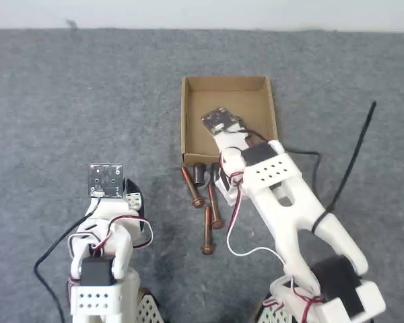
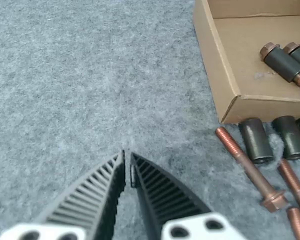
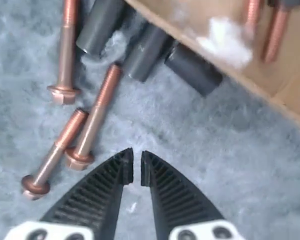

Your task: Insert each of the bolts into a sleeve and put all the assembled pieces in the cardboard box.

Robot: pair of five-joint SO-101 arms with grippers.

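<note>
Two assembled pieces [image 2: 282, 62] are in the cardboard box [image 2: 212, 65]. Three bolts [image 3: 94, 117] and sleeves [image 3: 145, 50] lie loose just near of it. The right gripper [image 3: 133, 167] hovers above them, closed and empty. The left gripper [image 2: 127, 162] is closed too, away to the left. Next job: open up and grab a bolt.

Grey fuzzy table covering [image 1: 87, 87], pale plain wall strip [image 1: 188, 13] along far edge
</note>
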